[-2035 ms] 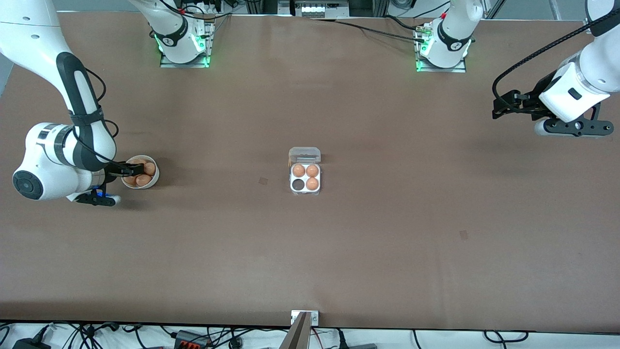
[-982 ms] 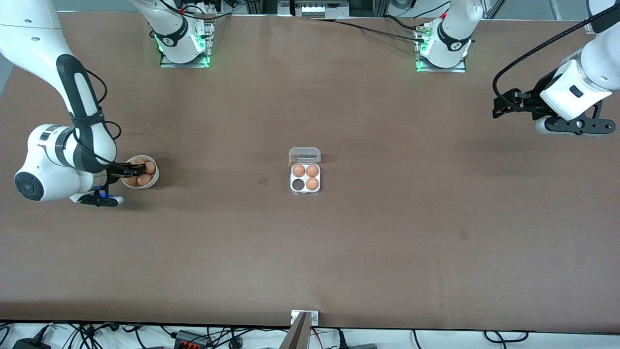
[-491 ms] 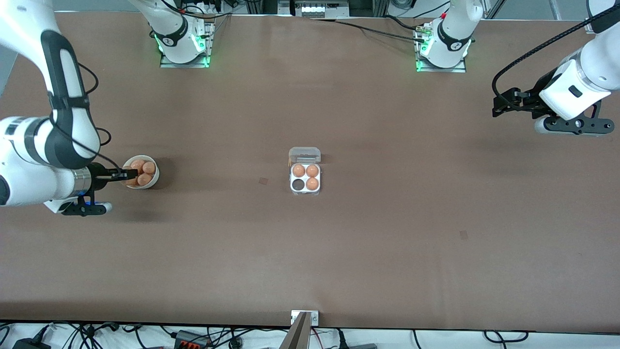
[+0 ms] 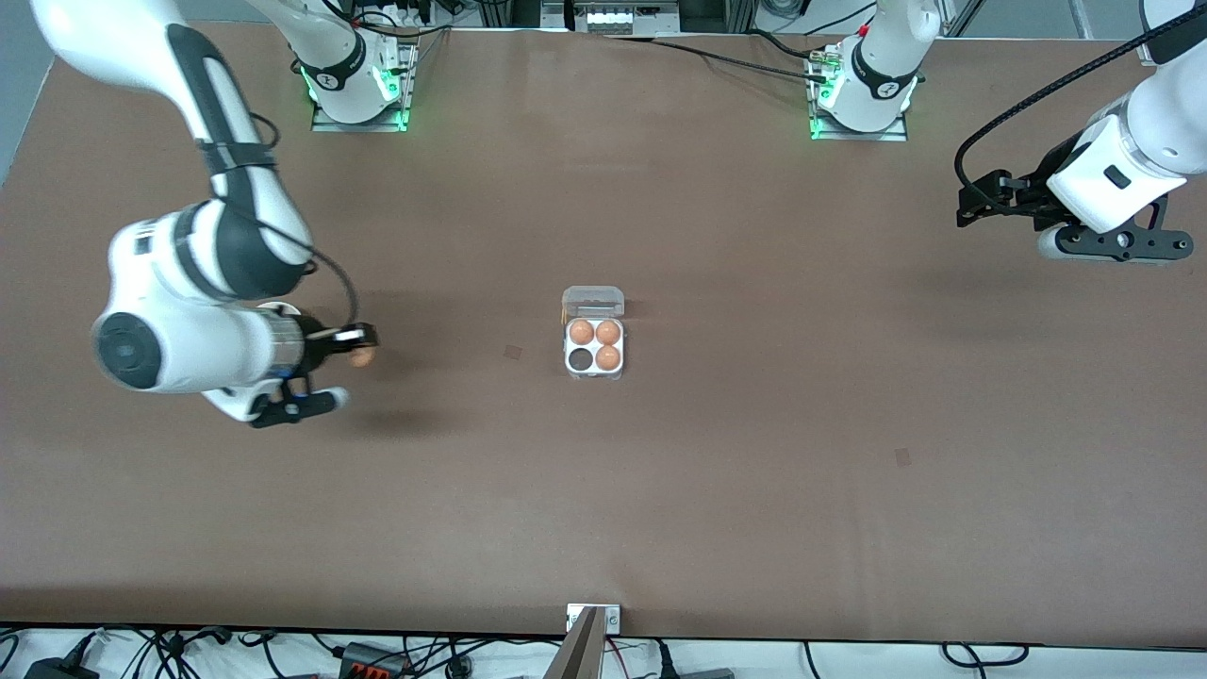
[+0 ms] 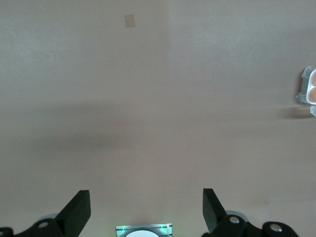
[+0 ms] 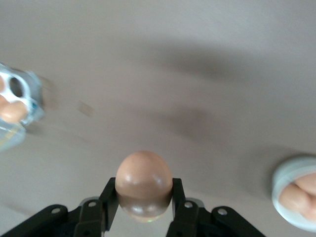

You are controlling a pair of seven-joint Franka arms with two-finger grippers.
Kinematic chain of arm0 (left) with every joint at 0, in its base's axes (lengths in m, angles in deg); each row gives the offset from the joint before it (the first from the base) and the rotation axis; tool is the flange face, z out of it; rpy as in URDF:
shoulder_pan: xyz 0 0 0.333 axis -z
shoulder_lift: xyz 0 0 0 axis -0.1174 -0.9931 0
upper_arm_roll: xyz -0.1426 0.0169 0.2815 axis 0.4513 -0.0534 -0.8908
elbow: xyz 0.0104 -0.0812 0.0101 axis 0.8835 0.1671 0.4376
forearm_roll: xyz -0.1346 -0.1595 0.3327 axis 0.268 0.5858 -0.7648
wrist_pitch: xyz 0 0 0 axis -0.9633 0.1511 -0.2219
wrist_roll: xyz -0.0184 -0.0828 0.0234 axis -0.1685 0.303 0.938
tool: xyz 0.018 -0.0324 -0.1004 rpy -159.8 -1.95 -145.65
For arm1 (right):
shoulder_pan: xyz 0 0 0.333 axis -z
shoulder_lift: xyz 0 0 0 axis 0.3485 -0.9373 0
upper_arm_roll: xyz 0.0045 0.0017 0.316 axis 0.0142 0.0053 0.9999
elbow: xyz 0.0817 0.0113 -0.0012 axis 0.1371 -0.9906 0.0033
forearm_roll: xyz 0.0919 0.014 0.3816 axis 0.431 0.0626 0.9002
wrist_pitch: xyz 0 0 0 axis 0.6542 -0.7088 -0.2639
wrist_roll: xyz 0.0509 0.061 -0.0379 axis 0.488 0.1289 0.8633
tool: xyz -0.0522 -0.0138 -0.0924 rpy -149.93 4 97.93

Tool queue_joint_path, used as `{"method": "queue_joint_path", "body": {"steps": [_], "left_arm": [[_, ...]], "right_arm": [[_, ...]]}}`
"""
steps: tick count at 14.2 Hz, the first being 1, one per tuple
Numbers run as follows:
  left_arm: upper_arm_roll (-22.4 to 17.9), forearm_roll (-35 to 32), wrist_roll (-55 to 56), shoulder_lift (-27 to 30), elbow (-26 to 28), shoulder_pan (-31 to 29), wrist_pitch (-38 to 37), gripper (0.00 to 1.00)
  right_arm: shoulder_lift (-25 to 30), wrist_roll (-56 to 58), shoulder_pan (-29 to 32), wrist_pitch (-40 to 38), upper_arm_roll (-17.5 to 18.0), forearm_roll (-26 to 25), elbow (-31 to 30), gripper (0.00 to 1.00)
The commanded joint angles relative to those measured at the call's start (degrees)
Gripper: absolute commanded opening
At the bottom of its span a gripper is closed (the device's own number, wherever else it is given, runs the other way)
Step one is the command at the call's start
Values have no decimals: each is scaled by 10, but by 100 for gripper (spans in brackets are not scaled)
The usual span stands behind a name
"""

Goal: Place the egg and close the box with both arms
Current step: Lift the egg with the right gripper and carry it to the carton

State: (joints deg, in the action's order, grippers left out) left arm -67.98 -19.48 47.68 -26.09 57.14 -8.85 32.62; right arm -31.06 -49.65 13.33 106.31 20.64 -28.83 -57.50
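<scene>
My right gripper (image 4: 360, 356) is shut on a light-brown egg (image 4: 361, 356), held up over bare table between the white bowl and the box. In the right wrist view the egg (image 6: 143, 182) sits gripped between the two black fingers (image 6: 109, 200). The clear box (image 4: 594, 345) stands mid-table with its lid open, three eggs in its cells and one dark empty cell (image 4: 580, 358) at the corner nearest the front camera and the right arm's end. It shows at the edge of the right wrist view (image 6: 17, 98) and the left wrist view (image 5: 309, 92). My left gripper (image 4: 971, 206) is open and waits over the left arm's end of the table.
The white bowl (image 4: 279, 308) is mostly hidden under my right arm; in the right wrist view the bowl (image 6: 295, 197) still holds brown eggs. A small dark mark (image 4: 512, 352) lies on the brown table between the gripper and the box.
My right gripper has lifted an egg out of the bowl and carried it away from the bowl toward the box. The left arm has hardly moved.
</scene>
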Motion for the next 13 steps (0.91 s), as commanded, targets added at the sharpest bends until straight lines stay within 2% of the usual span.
{"method": "queue_joint_path", "body": {"steps": [1, 7, 13], "left_arm": [[1, -3, -5, -8, -19, 1, -15, 100], [0, -3, -5, -8, -19, 0, -21, 100], [1, -3, -5, -8, -19, -1, -21, 100]], "right_arm": [[-19, -50, -35, 61, -1, 11, 15, 15], [-58, -126, -111, 207, -1, 11, 15, 15], [-96, -266, -189, 291, -1, 12, 14, 15]]}}
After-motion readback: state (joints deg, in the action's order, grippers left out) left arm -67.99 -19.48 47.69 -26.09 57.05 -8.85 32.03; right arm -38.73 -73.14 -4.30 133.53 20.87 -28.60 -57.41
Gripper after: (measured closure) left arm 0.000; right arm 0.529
